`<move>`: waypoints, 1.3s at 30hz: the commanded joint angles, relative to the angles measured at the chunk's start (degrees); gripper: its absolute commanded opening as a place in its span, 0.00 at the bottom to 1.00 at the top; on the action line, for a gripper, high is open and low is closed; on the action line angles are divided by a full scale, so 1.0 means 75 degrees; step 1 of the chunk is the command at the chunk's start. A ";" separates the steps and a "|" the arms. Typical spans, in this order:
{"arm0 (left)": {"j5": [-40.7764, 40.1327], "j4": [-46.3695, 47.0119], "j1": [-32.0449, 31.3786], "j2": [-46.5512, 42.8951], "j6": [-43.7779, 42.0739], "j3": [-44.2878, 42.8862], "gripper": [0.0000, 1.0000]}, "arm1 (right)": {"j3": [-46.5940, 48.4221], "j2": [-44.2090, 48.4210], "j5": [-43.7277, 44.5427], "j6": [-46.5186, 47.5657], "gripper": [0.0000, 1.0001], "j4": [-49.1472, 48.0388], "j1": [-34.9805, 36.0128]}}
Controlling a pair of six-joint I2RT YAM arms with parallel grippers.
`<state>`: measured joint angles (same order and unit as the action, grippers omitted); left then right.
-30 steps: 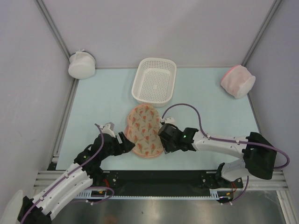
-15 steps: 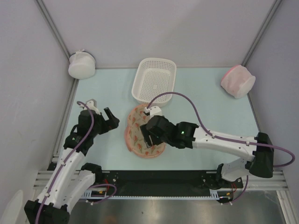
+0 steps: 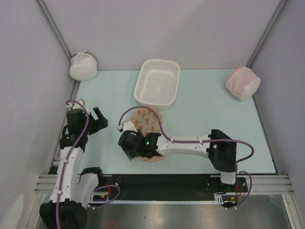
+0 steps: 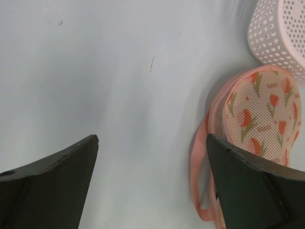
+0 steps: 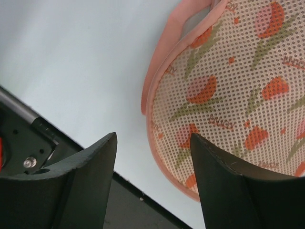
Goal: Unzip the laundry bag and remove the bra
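Note:
The laundry bag, beige with orange-red and green print and pink edging, lies flat in front of the basket. It lies closed, with no opening in view. My right gripper is open over the bag's near left end. In the right wrist view the open gripper straddles the pink rim of the bag. My left gripper is open and empty, left of the bag and apart from it. In the left wrist view the gripper is over bare table, with the bag to its right. The bra is hidden.
A white perforated basket stands behind the bag and shows in the left wrist view. A round white mesh pouch sits at the far left corner, a pink-and-white one at the far right. The black rail runs along the near edge.
My left arm has swung back and left, away from the bag. My right gripper has moved left across the bag to its near left end.

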<state>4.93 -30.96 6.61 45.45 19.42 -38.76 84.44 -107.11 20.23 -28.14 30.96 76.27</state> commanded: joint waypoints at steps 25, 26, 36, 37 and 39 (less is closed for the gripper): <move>0.0655 0.0331 0.0138 -0.0072 -0.0187 -0.0222 1.00 | 0.2487 -0.2406 0.2717 0.0248 0.47 0.1930 0.0214; 0.0667 0.0331 0.0138 -0.0060 -0.0175 -0.0222 1.00 | 0.2510 -0.2418 0.2729 0.0237 0.39 0.1965 0.0214; 0.0690 0.0343 0.0138 -0.0084 -0.0175 -0.0222 0.99 | 0.1995 -0.1376 0.1090 0.0026 0.00 0.1065 -0.0243; 0.0679 0.0354 0.0126 -0.0095 -0.0175 -0.0222 1.00 | 0.1925 -0.1073 0.0926 -0.0009 0.00 0.0831 -0.0290; 0.0691 0.0355 0.0138 -0.0084 -0.0175 -0.0222 1.00 | 0.1750 -0.0779 0.0503 -0.0068 0.00 0.0631 -0.0431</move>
<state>9.26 -30.55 7.07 45.34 18.96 -38.76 98.59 -121.36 29.89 -27.18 41.28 74.89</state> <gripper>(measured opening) 0.996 0.011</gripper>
